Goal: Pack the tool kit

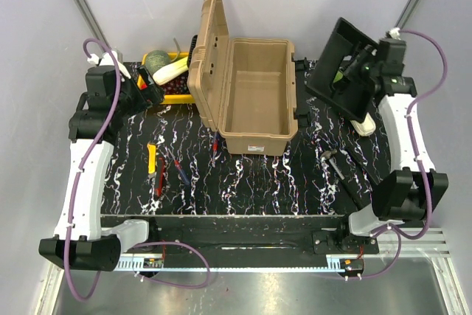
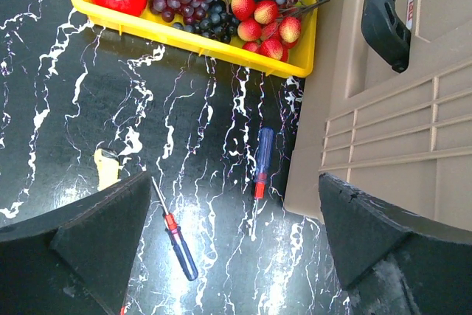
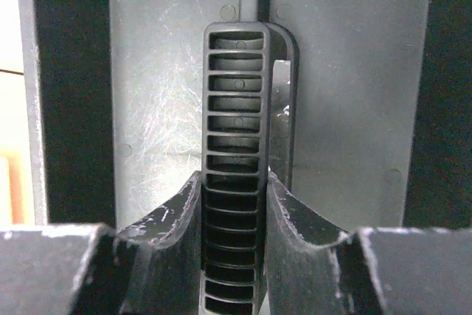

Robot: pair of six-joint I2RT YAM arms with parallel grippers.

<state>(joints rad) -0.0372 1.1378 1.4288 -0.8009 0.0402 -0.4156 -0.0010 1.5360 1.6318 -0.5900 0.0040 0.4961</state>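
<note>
The tan toolbox (image 1: 258, 140) stands open at the middle of the desk's (image 1: 280, 182) far edge, its lid (image 1: 206, 49) upright on the left side. The right hand (image 3: 234, 182) is clamped on the ribbed handle (image 3: 234, 108) of the black tray (image 1: 335, 71), which is tilted near the far right corner. The left hand (image 2: 234, 175) hangs wide open near the far left corner, by the yellow crate (image 2: 184, 35), with a blue-handled screwdriver (image 2: 263, 149) lying beneath it

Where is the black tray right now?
In the top view, the black tray hangs tilted in the right gripper, just right of the open toolbox.
</note>
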